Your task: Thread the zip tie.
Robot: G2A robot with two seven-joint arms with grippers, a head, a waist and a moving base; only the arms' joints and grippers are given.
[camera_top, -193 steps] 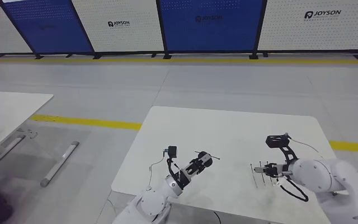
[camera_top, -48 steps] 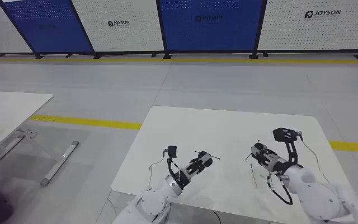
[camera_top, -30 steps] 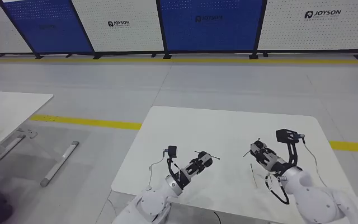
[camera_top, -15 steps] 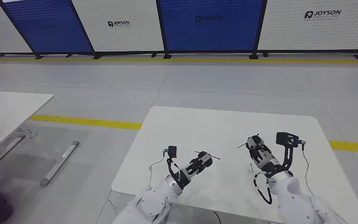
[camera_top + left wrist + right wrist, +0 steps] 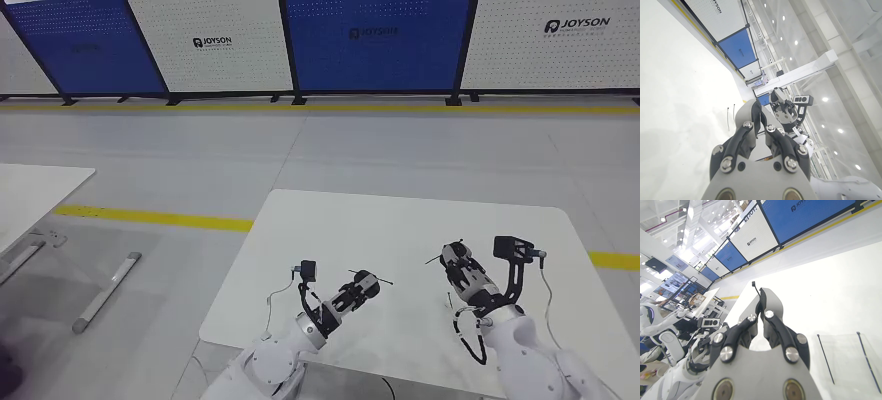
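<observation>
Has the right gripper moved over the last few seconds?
Yes. Against the white table, the right gripper has shifted away from its right edge, toward the middle and the far side.

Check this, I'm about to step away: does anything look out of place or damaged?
Nothing stands out. The right gripper is shut on one zip tie; two spare zip ties lie straight, side by side, on the table.

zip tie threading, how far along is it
Done: the right gripper is shut on a thin black plastic zip tie, held above the white table. In hand: the left gripper holds a second black zip tie across its tip; the two grippers are apart. Left: bringing them together and passing a tail through a head. Two spare black zip ties lie on the table.
</observation>
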